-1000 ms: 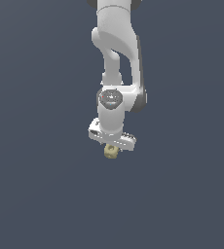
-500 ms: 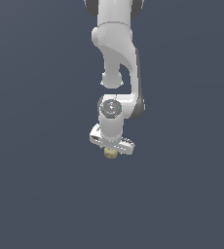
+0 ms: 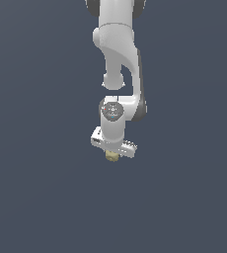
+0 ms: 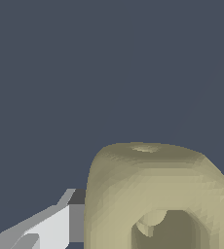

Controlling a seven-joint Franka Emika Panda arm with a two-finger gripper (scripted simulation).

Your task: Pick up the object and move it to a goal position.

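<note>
The object is a small pale yellowish-tan block that shows just under the white hand of the arm, in the middle of the exterior view. My gripper is shut on it, and the fingers are mostly hidden behind the hand and the block. In the wrist view the object fills the lower right of the picture close up, with a round hole in the face turned to the camera. One grey-white finger presses its dark pad against the block's side; the other finger is out of the picture.
The white arm comes down from the top of the exterior view. Around it there is only a plain dark grey-blue ground, with no other objects or edges showing.
The wrist and hand have sunk a little and the arm has folded slightly. The object has stayed under the hand at nearly the same spot.
</note>
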